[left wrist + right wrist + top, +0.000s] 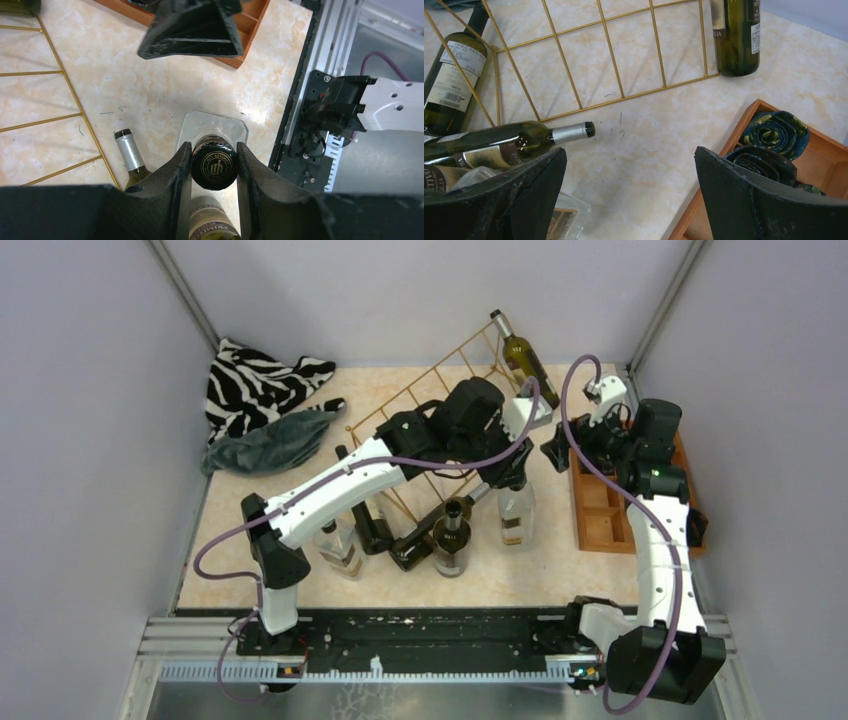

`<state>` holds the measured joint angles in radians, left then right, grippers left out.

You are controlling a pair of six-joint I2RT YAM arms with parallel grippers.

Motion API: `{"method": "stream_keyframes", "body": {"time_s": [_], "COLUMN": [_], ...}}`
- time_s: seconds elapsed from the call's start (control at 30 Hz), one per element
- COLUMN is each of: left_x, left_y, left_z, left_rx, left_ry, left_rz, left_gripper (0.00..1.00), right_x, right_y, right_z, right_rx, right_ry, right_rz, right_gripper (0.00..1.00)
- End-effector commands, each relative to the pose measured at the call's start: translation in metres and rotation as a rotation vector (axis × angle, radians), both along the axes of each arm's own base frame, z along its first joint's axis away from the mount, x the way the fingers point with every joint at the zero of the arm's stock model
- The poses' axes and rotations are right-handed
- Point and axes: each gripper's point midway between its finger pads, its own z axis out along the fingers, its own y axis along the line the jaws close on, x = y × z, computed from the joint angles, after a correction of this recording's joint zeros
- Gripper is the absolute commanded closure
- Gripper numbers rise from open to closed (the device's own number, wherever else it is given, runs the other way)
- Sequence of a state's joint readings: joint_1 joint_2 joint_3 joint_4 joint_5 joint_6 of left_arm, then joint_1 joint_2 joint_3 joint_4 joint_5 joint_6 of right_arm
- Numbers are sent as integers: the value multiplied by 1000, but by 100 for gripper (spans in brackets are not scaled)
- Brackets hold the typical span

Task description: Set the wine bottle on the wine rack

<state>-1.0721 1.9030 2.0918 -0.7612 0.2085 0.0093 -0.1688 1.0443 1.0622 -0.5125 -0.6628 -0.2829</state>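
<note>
Closest to the left wrist lens, the left jaws stand on either side of the black, gold-stamped cap of the wine bottle (215, 167). Their dark fingers (172, 187) press against it, so they grip the bottle by its top. The bottle is clear glass and hangs slightly above the tabletop (560, 580), just beside the near right end of the wine rack (430, 390), not on it. The left arm (340, 485) stretches from its base diagonally across the rack, its wrist bent down over the bottle. The right arm (655, 540) rises beside the orange tray (600, 515) and folds back toward the left. The right jaws are spread wide and hold nothing, hovering over bare tabletop between tray and rack. A green bottle (520, 355) rests at the rack's far right end. A dark bottle (452, 535) stands just left of the gripped one.
</note>
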Motion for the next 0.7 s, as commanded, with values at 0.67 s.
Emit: {"method": "stream_keyframes", "body": {"time_s": [0.67], "left_x": [57], "left_y": [-13], "left_z": [67], "left_rx": [-358], "left_ry": [73], "left_rz": [-99], "left_gripper": [100], "right_x": [-47], "right_y": [44], "right_z": [20], "right_rx": [20], "right_ry": [-70], "right_rz": [372], "right_gripper": [3]}}
